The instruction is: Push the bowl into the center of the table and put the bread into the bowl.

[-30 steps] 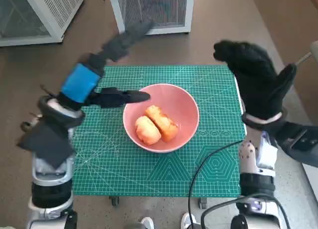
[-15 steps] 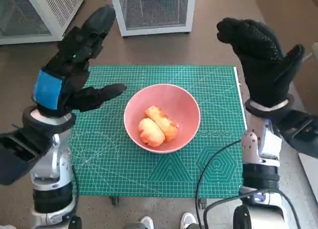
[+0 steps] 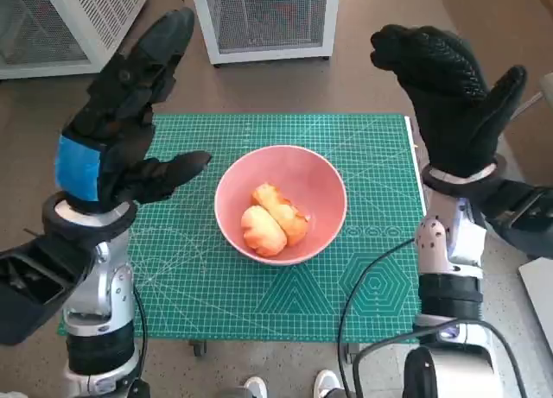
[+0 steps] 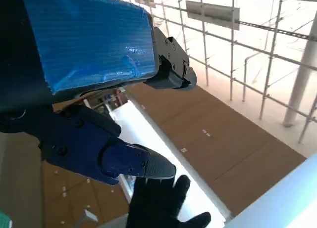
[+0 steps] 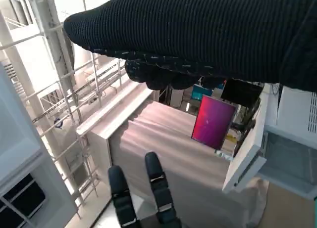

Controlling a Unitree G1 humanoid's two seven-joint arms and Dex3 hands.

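Bowl (image 3: 281, 205) sits mid-mat with bread (image 3: 272, 217) inside, so you look done: left hand (image 3: 121, 117) at 10 and right hand (image 3: 449, 96) at 2 are raised, fingers spread, holding nothing; just park them.

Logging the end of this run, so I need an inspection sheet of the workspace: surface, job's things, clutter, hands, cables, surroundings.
Surface: green cutting mat covering the small table.
Job's things: pink bowl about mid-mat; bread lies inside it.
Clutter: nothing seen on the mat besides the bowl.
Hands: left hand raised over the mat's left side, fingers apart, holding nothing; right hand raised by the right edge, open, holding nothing.
Cables: black cable loops over the mat's near right corner.
Surroundings: white mesh-fronted cabinets on the floor beyond the table; shoe tips at the near edge.
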